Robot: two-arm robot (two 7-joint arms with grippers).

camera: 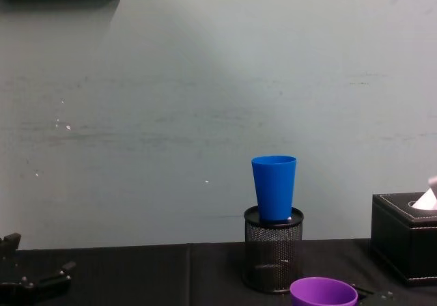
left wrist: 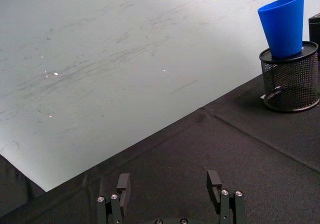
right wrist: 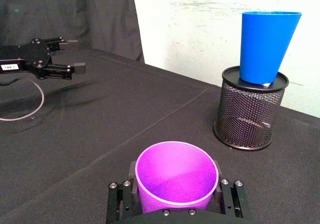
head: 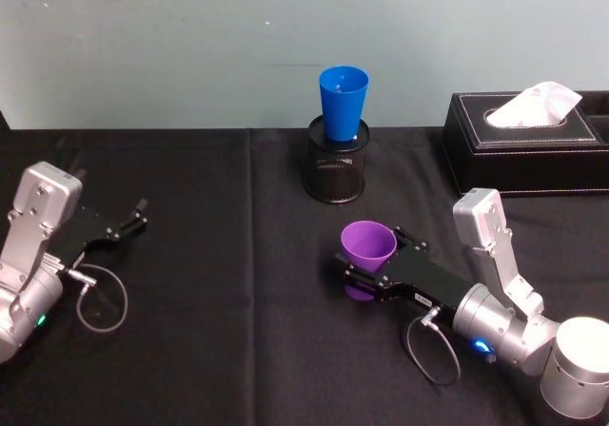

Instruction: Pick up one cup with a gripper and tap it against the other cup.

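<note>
- Your right claw is closing on the purple cup. One slim black finger lies at each side of the cup's wall, just below the rim.
- The purple cup is upright, mouth up, over the near right part of the black cloth. These views do not settle whether its base rests on the cloth or hangs just above it.
- In the head view, the silver wrist behind the right claw reaches in from the near right corner. A blue light is lit on it, and a thin cable loop hangs beside it.
- The blue cup stands upright. Its narrow base is set on the flat, closed top of the mesh pen holder, and all of its body rises above the holder's rim.
- The holder sits at the far middle of the cloth, close to the pale wall.
- The purple cup is nearer the robot than the holder and slightly to the right. The two cups are apart.
- A black tissue box stands at the far right, beside the holder but clear of it. A white tissue stands out of its slot.
- Your left claw lies low over the near left of the cloth. Its fingers are spread wide, and it is well apart from both cups.
</note>
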